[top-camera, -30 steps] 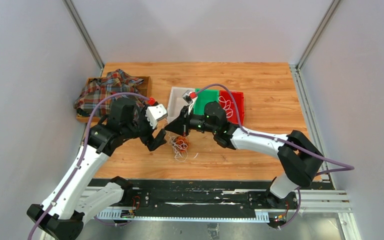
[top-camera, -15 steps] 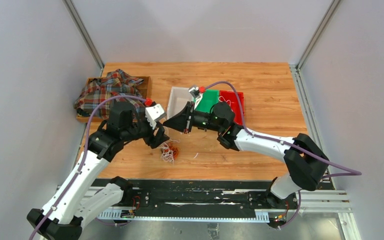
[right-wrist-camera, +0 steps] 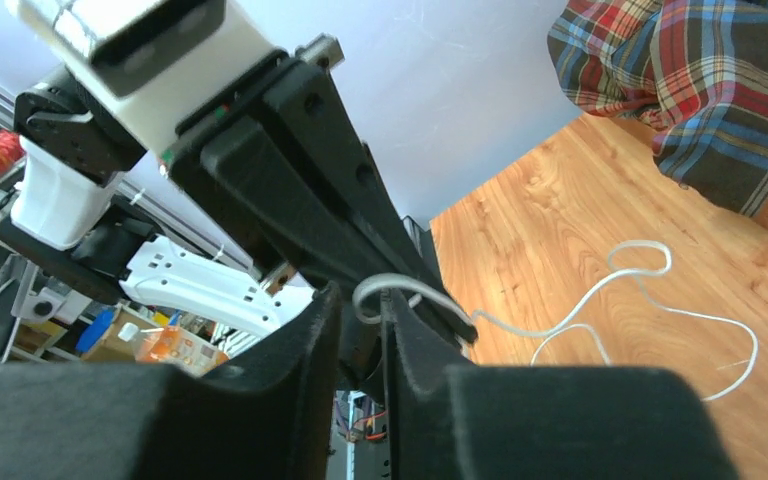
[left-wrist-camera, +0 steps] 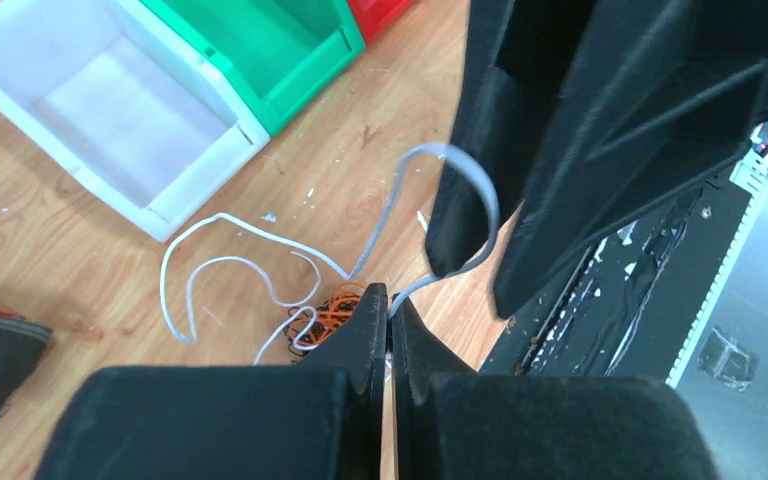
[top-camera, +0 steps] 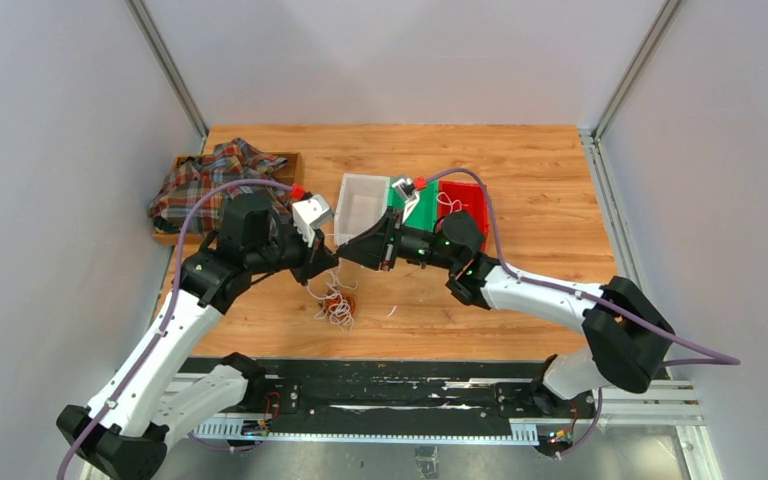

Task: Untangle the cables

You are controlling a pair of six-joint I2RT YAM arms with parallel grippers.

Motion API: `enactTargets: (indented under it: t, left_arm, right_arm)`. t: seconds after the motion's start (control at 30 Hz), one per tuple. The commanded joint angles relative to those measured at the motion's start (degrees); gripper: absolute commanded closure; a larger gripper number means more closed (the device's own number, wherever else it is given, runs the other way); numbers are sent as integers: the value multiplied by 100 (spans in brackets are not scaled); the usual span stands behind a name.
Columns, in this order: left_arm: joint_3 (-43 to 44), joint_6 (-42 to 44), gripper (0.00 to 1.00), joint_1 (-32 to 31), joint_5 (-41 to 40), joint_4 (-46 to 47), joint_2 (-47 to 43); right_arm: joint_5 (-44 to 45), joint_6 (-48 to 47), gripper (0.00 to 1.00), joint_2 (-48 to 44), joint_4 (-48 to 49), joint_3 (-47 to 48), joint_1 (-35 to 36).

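The cables point(top-camera: 338, 304) lie in a small tangle of white, orange and dark wire on the wooden table, in front of both grippers. In the left wrist view my left gripper point(left-wrist-camera: 390, 296) is shut on a white cable point(left-wrist-camera: 222, 218) just above the orange knot point(left-wrist-camera: 332, 310). That cable arcs up and hooks round a finger point(left-wrist-camera: 460, 210) of the right gripper. My right gripper point(right-wrist-camera: 360, 296) has its jaws slightly apart, with the white cable's loop point(right-wrist-camera: 392, 285) lying at its tips. In the top view the left gripper point(top-camera: 325, 265) and right gripper point(top-camera: 346, 250) nearly touch.
A white bin point(top-camera: 360, 199), a green bin point(top-camera: 417, 203) and a red bin point(top-camera: 467, 200) stand in a row behind the grippers. A plaid cloth point(top-camera: 215, 176) fills a wooden tray point(top-camera: 289, 164) at the back left. The black base rail point(top-camera: 390, 395) runs along the near edge.
My left gripper has closed on the white cable. My right gripper, shut before, has parted its jaws. The tangle has shifted left and nearer, and the right gripper has risen a little.
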Motion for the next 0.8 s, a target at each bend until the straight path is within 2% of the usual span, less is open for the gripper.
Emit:
enactTargets:
  t: [0.0,0.1,0.23,0.3,0.43,0.57,0.77]
  left_arm:
    - [535,-108,100,27,-315,-118,59]
    - [905,-284,100,38,-477,-83,136]
    - [1447,-278,100,40,-450,-184,301]
    - [1674,-279,100,40,-444,-266,370]
    - [2095,-238,100,39,-277,-661,556]
    - [2350,-284,100,40,-147,-785,616]
    - [2849,-187,100,39,-70,-949,698]
  right_arm:
    - [-21,-36,74,-438,408,-401,-223]
    - [-167,-411,59,-683,416,-705,-300]
    - [-56,-1543,54,-1009,-637,-946,-301]
    - [-35,-1826,46,-997,-709,-990,-260]
    - [296,-2483,36,-772,-819,-649,-30]
    - [520,-2967,35,-330,-868,10,131]
    - [466,-3049,36,565,-943,802,272]
